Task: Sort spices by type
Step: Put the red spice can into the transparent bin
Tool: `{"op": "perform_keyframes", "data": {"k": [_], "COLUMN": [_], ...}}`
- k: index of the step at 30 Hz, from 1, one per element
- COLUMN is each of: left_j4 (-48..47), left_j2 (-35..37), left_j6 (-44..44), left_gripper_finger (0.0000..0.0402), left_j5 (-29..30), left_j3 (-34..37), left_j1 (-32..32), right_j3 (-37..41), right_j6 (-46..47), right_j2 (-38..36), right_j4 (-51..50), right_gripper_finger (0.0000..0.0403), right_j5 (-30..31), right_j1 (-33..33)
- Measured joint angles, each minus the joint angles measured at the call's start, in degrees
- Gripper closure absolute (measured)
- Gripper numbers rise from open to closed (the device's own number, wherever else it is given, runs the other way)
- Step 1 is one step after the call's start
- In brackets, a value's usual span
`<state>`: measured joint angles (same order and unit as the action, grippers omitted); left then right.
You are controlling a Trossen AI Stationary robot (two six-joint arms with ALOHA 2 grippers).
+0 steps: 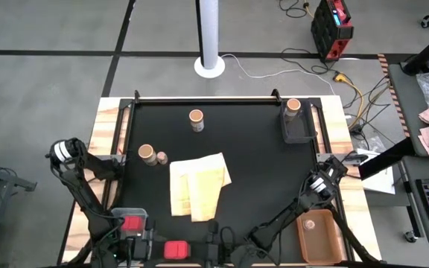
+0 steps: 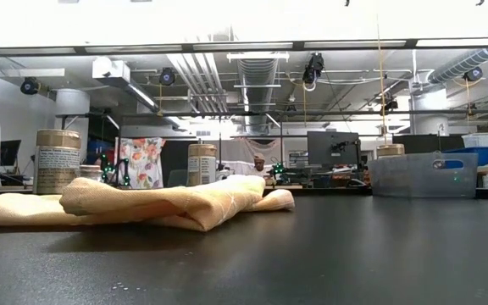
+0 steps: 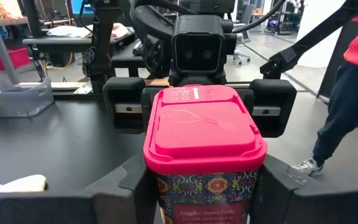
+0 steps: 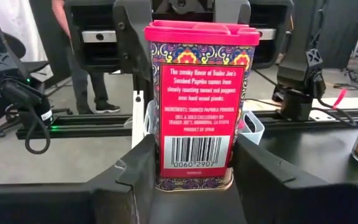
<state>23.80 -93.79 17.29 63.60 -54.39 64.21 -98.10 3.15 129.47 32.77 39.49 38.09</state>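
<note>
While both arms sit folded at the near edge of the table (image 1: 222, 126), both have the same red-lidded spice tin between their fingers. The left gripper (image 3: 201, 186) clasps the red tin (image 3: 202, 149) on both sides, lid shut, patterned label facing the wrist camera. The right gripper (image 4: 194, 177) holds the same paprika tin (image 4: 197, 102) upright, fingers pressed against its flanks, barcode showing. From above, that tin appears as a red square at the near edge.

On the black mat, one tan-topped jar (image 1: 196, 118) stands alone toward the far side. Another jar (image 1: 147, 154) stands near the left side with a tiny pale round one (image 1: 161, 158) just beside it. A grey bin (image 1: 298, 128) at the far right corner holds a third tan-topped jar (image 1: 293, 106). An orange-brown tray (image 1: 320, 237) at the near right has a small pale round item (image 1: 310, 223) inside. The folded yellow cloth (image 1: 197, 186) lies mid-table, apart from all the jars.
</note>
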Motion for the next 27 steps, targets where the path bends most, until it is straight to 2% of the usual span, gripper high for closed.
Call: {"op": "perform_keyframes", "data": {"k": [5,6,11,14,18,24,27], "left_j4": [0.2,0.2,0.29,0.21,0.22,-0.12,-0.1], "left_j2": [-0.1,-0.1,-0.14,-0.14,-0.14,-0.14,0.02], "left_j6": [-1.36,-1.41,-2.02,-2.18,-3.7,-3.11,-1.74], "left_gripper_finger": [0.0235,0.0235,0.0233,0.0233,0.0232,0.022,0.0193], "left_j5": [0.37,0.45,1.52,1.41,1.2,0.76,-0.1], "left_j3": [-0.13,-0.13,-0.2,-0.2,-0.21,-0.2,-0.22], "left_j1": [-0.12,-0.12,-0.74,-1.18,-1.39,-1.37,-1.35], "right_j3": [0.04,0.04,0.04,0.04,0.01,0.01,0.01], "right_j6": [-0.42,-0.43,0.03,-0.01,-0.18,-0.17,-0.85], "right_j2": [0.0,0.0,0.0,0.0,0.0,0.0,0.0], "right_j4": [-0.08,-0.08,0.16,0.11,-1.8,-3.21,-3.84], "right_gripper_finger": [0.0238,0.0227,0.0109,0.0078,0.0098,0.0197,0.0197], "right_j5": [-0.25,-0.47,-2.47,-4.21,-4.38,-5.02,-4.07], "right_j1": [-0.51,-0.68,-2.15,-3.09,-3.52,-3.44,-3.19]}}
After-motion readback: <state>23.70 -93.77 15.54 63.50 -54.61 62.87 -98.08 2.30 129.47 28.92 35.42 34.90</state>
